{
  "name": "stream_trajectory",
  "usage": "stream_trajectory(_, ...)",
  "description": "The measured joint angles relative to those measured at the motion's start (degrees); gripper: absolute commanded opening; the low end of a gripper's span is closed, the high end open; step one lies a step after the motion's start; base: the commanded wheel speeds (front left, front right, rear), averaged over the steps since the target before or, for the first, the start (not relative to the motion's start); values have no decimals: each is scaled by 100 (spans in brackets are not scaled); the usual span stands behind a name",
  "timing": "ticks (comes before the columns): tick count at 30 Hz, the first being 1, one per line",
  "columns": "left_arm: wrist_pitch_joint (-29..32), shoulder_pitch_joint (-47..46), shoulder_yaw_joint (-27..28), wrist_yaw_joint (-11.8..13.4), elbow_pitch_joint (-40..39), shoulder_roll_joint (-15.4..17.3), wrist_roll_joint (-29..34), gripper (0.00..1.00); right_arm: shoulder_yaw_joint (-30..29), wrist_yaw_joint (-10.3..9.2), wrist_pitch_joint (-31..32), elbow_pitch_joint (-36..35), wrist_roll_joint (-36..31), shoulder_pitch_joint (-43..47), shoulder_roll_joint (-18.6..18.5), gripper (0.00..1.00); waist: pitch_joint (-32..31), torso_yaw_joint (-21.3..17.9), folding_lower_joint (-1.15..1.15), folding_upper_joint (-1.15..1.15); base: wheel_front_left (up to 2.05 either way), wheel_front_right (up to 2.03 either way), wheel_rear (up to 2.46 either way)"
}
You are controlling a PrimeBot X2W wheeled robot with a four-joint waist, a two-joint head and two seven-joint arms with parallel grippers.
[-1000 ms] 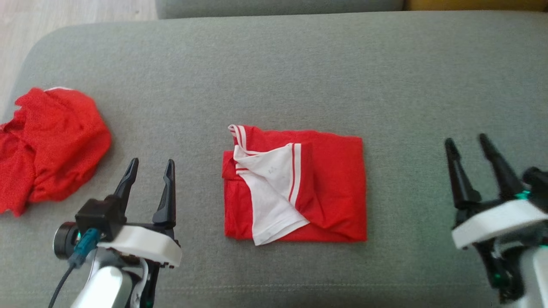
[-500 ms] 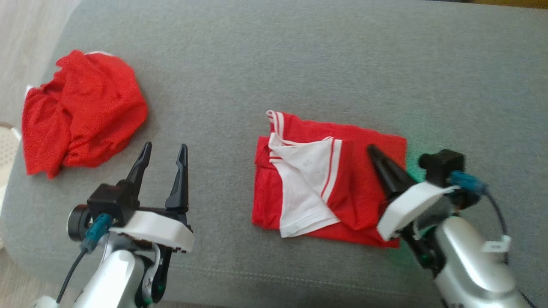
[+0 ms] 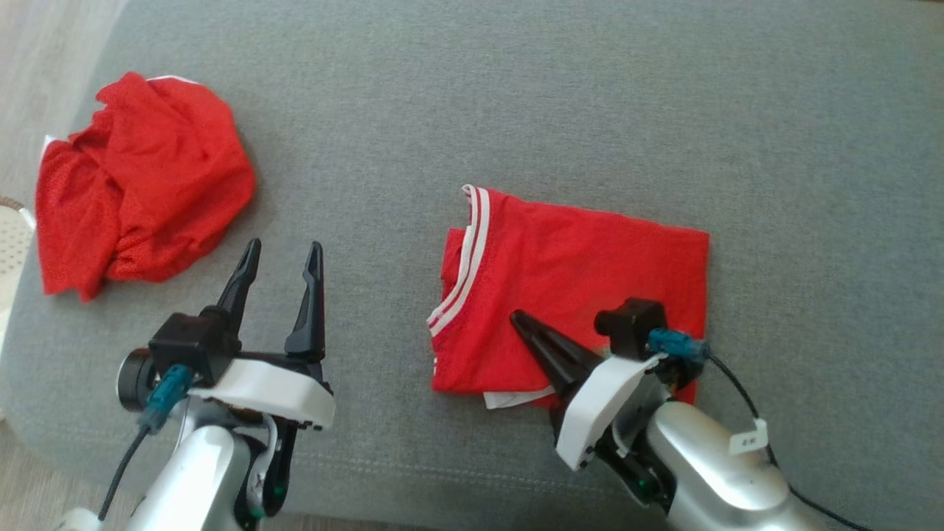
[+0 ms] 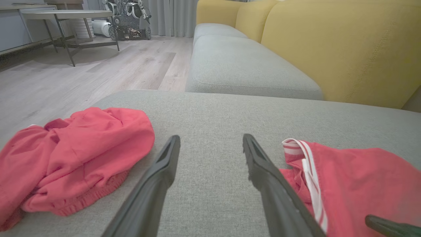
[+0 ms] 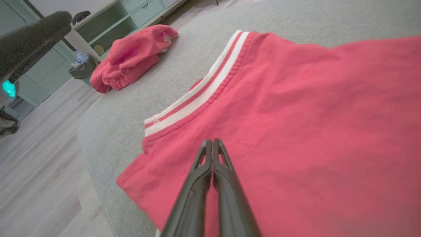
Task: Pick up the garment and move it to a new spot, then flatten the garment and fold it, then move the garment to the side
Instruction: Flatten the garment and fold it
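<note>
The right gripper (image 3: 522, 323), fingers pressed together, lies low on the folded garment (image 3: 590, 258) mid-sofa (image 3: 516, 103); to slide it aside, press lightly and drag slowly so the fold holds, left gripper (image 3: 285, 249) waiting spread apart.

Grey sofa cushion (image 4: 230, 108) with yellow backrest (image 4: 345, 49), pale wood floor (image 4: 65, 85), round table (image 4: 67, 14).

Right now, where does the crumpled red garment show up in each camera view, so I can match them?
Head view: crumpled red garment at upper left, on the grey cushion.
Left wrist view: crumpled red garment at lower left, left of the left pincer.
Right wrist view: crumpled red garment above and left of centre, near the cushion's edge.
Shared landmark: the folded red shirt with its white-striped band.
</note>
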Motion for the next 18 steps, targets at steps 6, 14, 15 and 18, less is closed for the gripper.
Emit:
stream_trajectory(6, -4, 1, 76, 2, 22, 18, 1, 100, -234, 0, -546, -186, 98, -129, -51, 0, -74, -204, 0, 0, 0, 0, 0)
stream_trajectory(14, 1, 81, 119, 59, -11, 120, 1, 100, -1738, 0, -732, -611, -283, -64, -435, 100, -282, -495, 0, 0, 0, 0, 0)
stream_trajectory(15, 3, 95, 116, 62, -12, 129, 1, 100, -1950, 0, -731, -694, -393, 1, -461, 100, -321, -531, 0, 0, 0, 0, 0)
stream_trajectory(18, 13, 166, 126, 83, -53, 168, 0, 100, -2508, 0, -679, -1014, -687, 310, -480, 100, -422, -646, 0, 0, 0, 0, 0)
